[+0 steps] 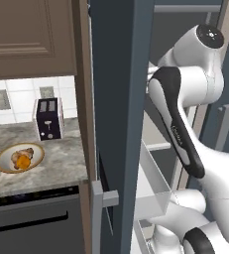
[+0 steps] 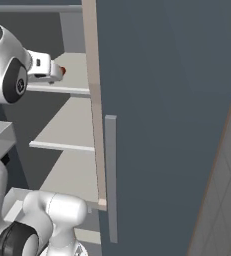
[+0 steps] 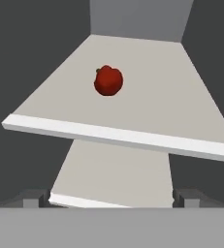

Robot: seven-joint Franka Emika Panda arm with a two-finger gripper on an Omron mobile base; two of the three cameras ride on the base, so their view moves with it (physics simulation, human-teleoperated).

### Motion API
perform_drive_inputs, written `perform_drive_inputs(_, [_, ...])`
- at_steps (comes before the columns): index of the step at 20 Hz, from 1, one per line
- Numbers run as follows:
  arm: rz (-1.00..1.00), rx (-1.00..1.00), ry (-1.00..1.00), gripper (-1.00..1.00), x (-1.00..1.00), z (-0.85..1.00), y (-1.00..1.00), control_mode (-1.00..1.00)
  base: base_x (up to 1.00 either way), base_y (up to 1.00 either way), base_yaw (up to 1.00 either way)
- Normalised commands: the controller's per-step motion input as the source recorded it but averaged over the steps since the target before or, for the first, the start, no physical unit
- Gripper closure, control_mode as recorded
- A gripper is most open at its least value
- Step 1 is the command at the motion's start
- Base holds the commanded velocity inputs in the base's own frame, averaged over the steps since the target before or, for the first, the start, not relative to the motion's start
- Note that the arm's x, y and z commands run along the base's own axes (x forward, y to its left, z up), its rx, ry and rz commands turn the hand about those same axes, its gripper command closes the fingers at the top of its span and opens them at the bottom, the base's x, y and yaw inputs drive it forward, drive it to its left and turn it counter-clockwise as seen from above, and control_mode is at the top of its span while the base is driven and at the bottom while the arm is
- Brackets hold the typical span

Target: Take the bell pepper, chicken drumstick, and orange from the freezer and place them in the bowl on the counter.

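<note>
**Pepper alone on the freezer shelf, jaws wide**

Pepper first: the small glossy red bell pepper (image 3: 107,81) sat on a pale flat shelf (image 3: 171,97) inside the tall dark slate-grey freezer (image 1: 118,99), about midway back and a little to the left in the hand view. Nothing touched it. A second pale shelf (image 3: 118,174) lay below the first. In the right base view, only a sliver of the red pepper (image 2: 62,71) showed past the white end of the arm.

The two-finger gripper (image 3: 111,197) stood with its jaws fully apart, holding nothing. Its dark fingertips (image 3: 33,198) rose at the bottom of the hand view, short of the upper shelf's front edge and well apart from the pepper.

Off to the left of the freezer, on the grey-and-beige marbled stone counter (image 1: 56,163), rested the shallow round beige bowl with a tan-gold rim (image 1: 2,161). Inside it lay the small bright-orange fruit (image 1: 21,161), with the golden-brown lumpy chicken drumstick (image 1: 28,152) touching it on the far side. A dark upright toaster (image 1: 48,119) stood behind the bowl, near the white tiled wall (image 1: 22,96). A black dishwasher front (image 1: 31,223) ran below the counter's edge.
</note>
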Motion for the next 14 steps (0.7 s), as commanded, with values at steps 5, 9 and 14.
perform_drive_inputs(5, [0.0, 0.0, 0.0, -1.0, 0.38, 0.0, 0.0, -1.0, 0.0, 0.0, 0.0])
perform_drive_inputs(9, [0.0, 0.0, 0.0, -1.0, 0.37, 0.0, 0.0, -1.0, 0.0, 0.0, 0.0])
perform_drive_inputs(14, [0.0, 0.0, 0.01, -1.0, 0.38, 0.0, 0.04, -1.0, 0.0, 0.0, 0.0])
